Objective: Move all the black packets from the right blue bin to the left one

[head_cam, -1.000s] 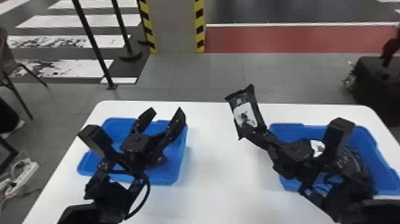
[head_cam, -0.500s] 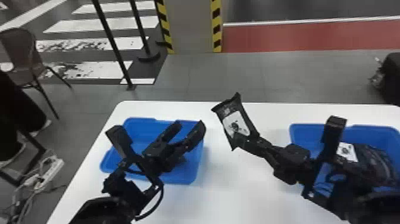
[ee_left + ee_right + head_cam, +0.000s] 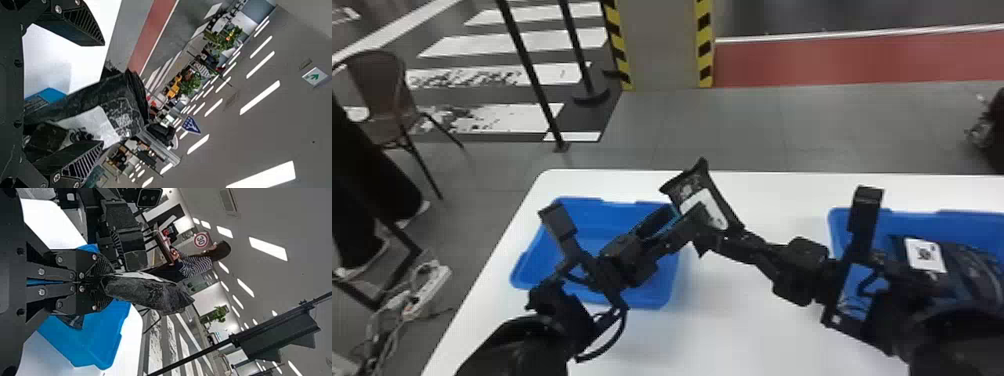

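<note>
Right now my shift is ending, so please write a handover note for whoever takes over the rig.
Right tool: shut on a black packet, held up between the bins, nearer the left one.
Left tool: open, fingers on either side of that packet; contact unclear.
Left bin: partly hidden by the left arm, so I can't confirm its contents.
Right bin: black packets lie inside.
Done: one packet is out of the right bin.
Left to do: get it into the left bin, probably via the left tool, then move the rest.

Two blue bins (image 3: 607, 220), one table (image 3: 722, 320)
</note>
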Robot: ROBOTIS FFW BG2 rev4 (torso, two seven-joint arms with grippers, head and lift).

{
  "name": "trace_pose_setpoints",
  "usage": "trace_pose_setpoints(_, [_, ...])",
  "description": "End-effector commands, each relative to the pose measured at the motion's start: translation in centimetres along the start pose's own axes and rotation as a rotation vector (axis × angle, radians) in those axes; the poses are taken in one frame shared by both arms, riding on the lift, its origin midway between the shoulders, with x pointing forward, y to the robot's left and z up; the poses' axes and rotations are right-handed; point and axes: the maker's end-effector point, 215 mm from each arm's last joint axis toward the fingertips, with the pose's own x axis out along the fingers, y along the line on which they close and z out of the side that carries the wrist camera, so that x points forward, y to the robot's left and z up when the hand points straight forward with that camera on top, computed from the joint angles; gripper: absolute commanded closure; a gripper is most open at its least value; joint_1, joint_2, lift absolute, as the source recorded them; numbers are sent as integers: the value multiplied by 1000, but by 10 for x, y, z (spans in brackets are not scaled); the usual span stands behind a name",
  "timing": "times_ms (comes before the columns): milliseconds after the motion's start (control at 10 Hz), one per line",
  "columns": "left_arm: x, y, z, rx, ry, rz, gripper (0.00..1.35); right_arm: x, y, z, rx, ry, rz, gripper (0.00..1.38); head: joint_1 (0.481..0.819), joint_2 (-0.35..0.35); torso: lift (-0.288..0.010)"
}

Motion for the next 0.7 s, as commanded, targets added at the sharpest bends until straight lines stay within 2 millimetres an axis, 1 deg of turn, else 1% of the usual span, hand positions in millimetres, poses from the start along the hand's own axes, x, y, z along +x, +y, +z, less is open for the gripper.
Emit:
trace_pose_setpoints(0, [9, -21, 1, -54, -10, -63, 139, 3, -1, -10, 28, 10, 7, 1136, 695, 189, -110])
trace_pose_setpoints(100, [13, -31, 6, -75, -26, -97, 140, 4, -1, -5, 20, 5, 10, 1136, 695, 181, -110])
trace_pose_setpoints(200, [16, -39, 1, -88, 2, -129, 300, 5, -3, 0, 10, -2, 10, 1136, 695, 170, -110])
trace_pose_setpoints(300, [20, -48, -2, -91, 27, -154, 710, 5, -4, 5, 4, -13, 10, 1136, 695, 158, -110])
trace_pose_setpoints(400, [15, -55, -24, -129, 124, -166, 772, 6, -4, 6, 7, -21, 11, 1136, 695, 152, -110])
trace_pose_setpoints(500, [16, -53, -20, -113, 116, -159, 1108, 7, -4, 7, 3, -25, 11, 1136, 695, 138, -110])
trace_pose_setpoints(600, [15, -44, -2, -92, 42, -130, 1217, 7, -5, 7, 5, -28, 10, 1136, 695, 132, -110])
